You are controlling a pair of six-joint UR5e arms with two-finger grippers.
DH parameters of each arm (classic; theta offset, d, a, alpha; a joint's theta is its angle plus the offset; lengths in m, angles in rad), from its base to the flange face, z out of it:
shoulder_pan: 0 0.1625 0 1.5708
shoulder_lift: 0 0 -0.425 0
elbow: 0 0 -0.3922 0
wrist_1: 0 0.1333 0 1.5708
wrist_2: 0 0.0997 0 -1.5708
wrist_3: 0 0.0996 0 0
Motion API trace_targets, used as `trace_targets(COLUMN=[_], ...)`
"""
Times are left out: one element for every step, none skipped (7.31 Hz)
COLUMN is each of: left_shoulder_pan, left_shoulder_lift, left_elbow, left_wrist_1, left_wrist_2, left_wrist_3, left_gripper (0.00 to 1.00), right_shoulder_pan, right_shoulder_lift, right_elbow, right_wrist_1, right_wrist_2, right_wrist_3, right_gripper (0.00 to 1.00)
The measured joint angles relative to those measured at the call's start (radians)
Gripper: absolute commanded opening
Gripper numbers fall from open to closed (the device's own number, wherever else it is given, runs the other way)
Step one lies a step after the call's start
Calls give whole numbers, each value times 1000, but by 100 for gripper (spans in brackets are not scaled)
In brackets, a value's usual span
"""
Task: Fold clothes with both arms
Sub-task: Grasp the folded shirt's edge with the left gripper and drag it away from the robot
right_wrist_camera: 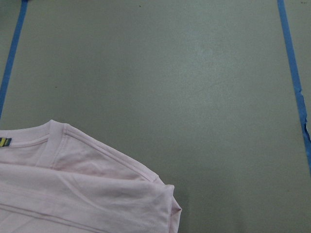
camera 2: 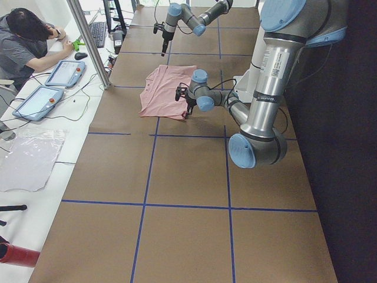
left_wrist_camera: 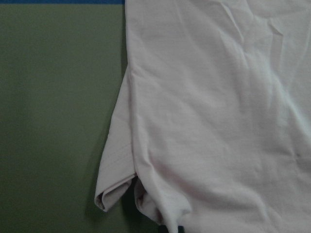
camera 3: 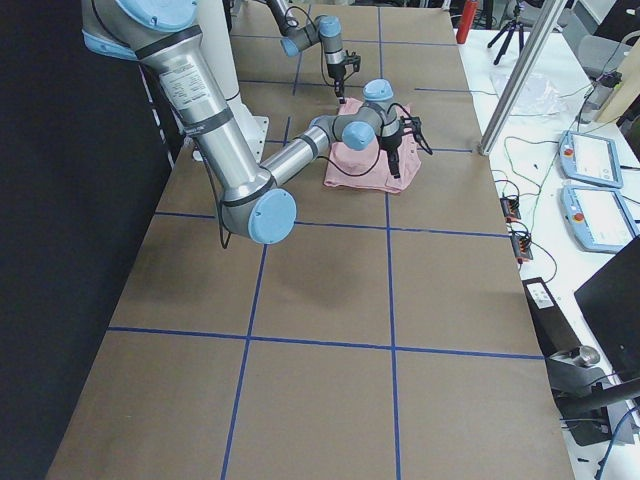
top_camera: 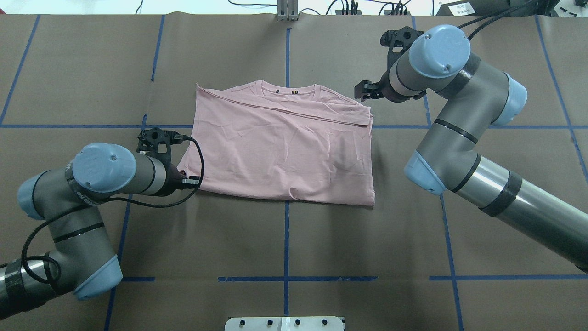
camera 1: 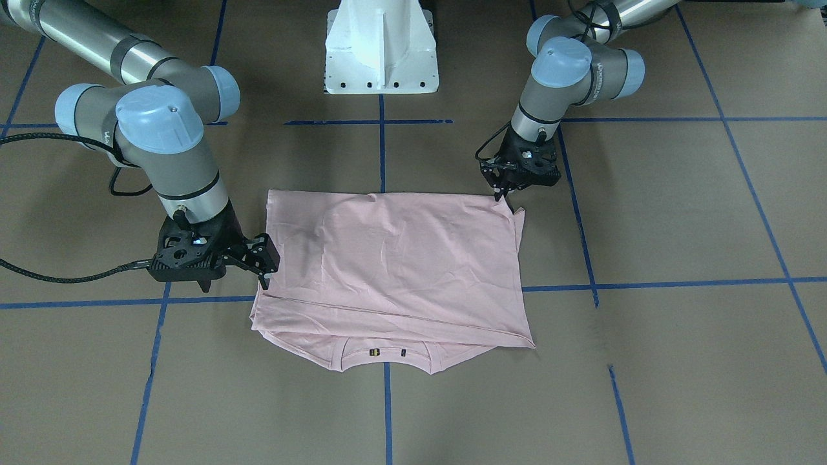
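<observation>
- where's the shirt?
- pink t-shirt (camera 1: 394,258) folded flat mid worktop (camera 1: 678,213), collar (camera 1: 386,354) away from robot.
- tools?
- left tool (camera 1: 499,194) narrow, tips at a corner. right tool (camera 1: 263,278) beside opposite edge, wide open.

Nothing is legible; the neck label (camera 1: 373,352) on the T-shirt (camera 1: 400,258) is too small.

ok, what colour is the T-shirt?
The T-shirt is plain pale pink, no print showing; clearest in the overhead exterior view.
</observation>
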Motion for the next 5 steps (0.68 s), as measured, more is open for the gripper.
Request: trace_targets(left_shoulder_pan=[-52,-123,-205,-274,-328], left_shoulder_lift=[-2,-19,-65,-133,-222], left_elbow=[27,81,170,287,432], left_wrist_1=[-1,-7,-22,-48,-94], left_wrist_2=[0,-1,-1,-1,1], left_wrist_3=[80,170,260,322,361], left_gripper=[0,0,0,0,0], right_shoulder_pan=[-1,-1,-1,-1,-2], right_shoulder_lift=[0,1,1,2,3], right_elbow=[0,0,0,0,0], right_wrist_1=[1,1,1,1,1], right_wrist_2=[-1,-1,-1,-1,-1], right_wrist_3=[0,1,1,2,2], right_gripper=[100,100,100,100,100])
